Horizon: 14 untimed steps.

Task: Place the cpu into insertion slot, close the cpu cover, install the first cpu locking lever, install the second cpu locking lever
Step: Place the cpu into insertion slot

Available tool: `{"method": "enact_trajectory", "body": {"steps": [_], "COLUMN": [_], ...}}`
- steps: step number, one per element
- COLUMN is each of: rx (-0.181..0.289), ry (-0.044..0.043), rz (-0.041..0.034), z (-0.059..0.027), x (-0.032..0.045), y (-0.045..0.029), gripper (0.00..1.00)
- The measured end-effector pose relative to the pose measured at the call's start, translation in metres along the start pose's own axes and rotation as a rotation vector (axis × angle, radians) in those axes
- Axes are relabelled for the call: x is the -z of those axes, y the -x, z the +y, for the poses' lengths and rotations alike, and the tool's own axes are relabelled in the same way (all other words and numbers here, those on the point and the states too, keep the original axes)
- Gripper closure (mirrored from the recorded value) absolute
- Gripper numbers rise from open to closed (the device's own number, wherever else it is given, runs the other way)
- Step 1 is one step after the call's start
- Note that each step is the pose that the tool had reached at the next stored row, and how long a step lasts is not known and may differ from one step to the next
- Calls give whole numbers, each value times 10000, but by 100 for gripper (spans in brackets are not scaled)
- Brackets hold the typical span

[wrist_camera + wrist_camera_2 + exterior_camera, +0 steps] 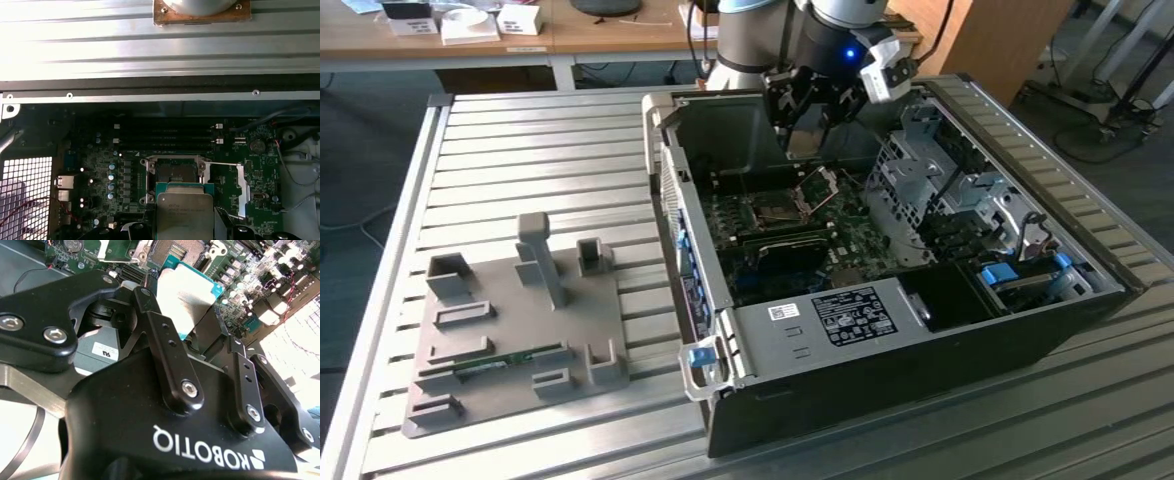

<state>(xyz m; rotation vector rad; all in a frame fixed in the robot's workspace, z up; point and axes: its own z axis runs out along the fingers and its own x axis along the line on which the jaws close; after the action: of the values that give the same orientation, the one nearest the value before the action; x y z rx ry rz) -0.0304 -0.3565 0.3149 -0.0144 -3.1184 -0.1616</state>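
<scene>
Nearest the lens in the second wrist view: broad black gripper (182, 310) body, then two black bolted metal fingers (167, 347) clenched on the cpu (192, 285), a flat square chip with dull silver-grey metal top and teal-green edge. Held in the air above the green motherboard (235, 270), not seated. Beyond it, the insertion slot (172, 250), a square dark socket with metal rim, open, contacts exposed.

Added by the first wrist view, looking straight down: cpu (184, 212) just beside the insertion slot (175, 172), one edge overlapping the rim. Around them: long black memory slots (167, 134) with four white latch tabs, one round silver coin cell (256, 146), a thin wire locking lever (225, 164) swung out from the socket.

Added by the exterior view: black computer case (921, 360) lying open on a ribbed metal table (534, 150), gripper (810, 120) hanging inside at the far end, cpu cover (819, 188), a thin shiny square metal frame, tilted up beside the socket. At the exterior view's left, well apart: one grey moulded fixture tray (507, 300) with one green memory stick (494, 362) lying in it.

Count: one gripper, two fingers, one cpu, one socket, one cover.
</scene>
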Motion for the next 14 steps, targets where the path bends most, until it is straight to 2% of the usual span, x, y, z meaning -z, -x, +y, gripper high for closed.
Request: {"method": "enact_trajectory", "body": {"steps": [7,14], "rx": [0,0], "ry": [1,4], "rz": [-1,-2], "z": [-6,-8], "x": [-58,-74], "y": [1,1], "gripper": [46,46]}}
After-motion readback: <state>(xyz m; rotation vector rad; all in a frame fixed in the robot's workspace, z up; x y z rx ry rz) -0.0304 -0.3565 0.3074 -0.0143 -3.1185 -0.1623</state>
